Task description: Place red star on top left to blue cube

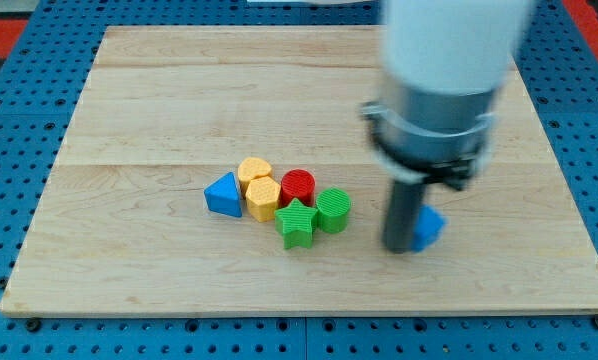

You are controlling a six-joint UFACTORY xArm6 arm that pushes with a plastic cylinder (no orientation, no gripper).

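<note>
Wooden table (159, 90) held a cluster of blocks left of my tip (400, 248), which touched a blue block (430, 228). No red star showed; no claw was in view.

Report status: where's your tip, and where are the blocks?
My tip down at view's right, against a partly hidden blue block. No red star visible; only a red cylinder in the central cluster. Green star and green cylinder alongside it.
</note>
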